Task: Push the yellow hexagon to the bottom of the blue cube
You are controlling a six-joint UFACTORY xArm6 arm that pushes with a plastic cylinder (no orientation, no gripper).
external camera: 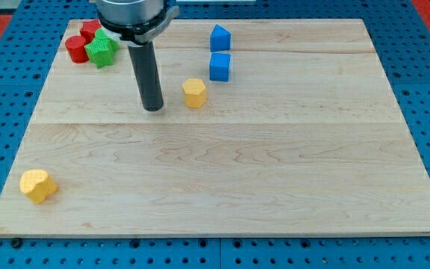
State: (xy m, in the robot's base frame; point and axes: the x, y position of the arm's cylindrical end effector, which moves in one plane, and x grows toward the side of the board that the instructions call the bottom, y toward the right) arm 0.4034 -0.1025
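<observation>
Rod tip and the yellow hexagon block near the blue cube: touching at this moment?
Apart. The camera view shows bare wood between my tip and the yellow hexagon block, which sits to the tip's right in the view.

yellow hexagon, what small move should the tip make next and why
Probably a short push toward the view's right. My tip stands just left of the yellow hexagon, not touching it as far as I can tell. The hexagon lies below and left of the blue cube, so a rightward nudge should slide it under the cube.
</observation>
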